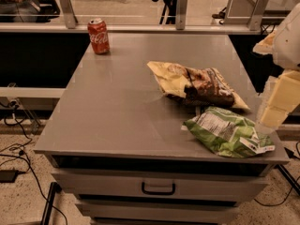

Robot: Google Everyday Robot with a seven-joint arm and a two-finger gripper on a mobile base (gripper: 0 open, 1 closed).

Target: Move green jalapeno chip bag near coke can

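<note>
The green jalapeno chip bag lies crumpled at the front right corner of the grey table, with its white nutrition-label panel facing up. The coke can stands upright at the far left corner of the table, well away from the bag. My gripper hangs at the right edge of the view, just right of the green bag and slightly above it, at the end of the cream-coloured arm. It holds nothing that I can see.
A larger yellow-and-brown chip bag lies just behind the green bag, between it and the can's side of the table. A rail with metal posts runs behind the table. Drawers sit under the front edge.
</note>
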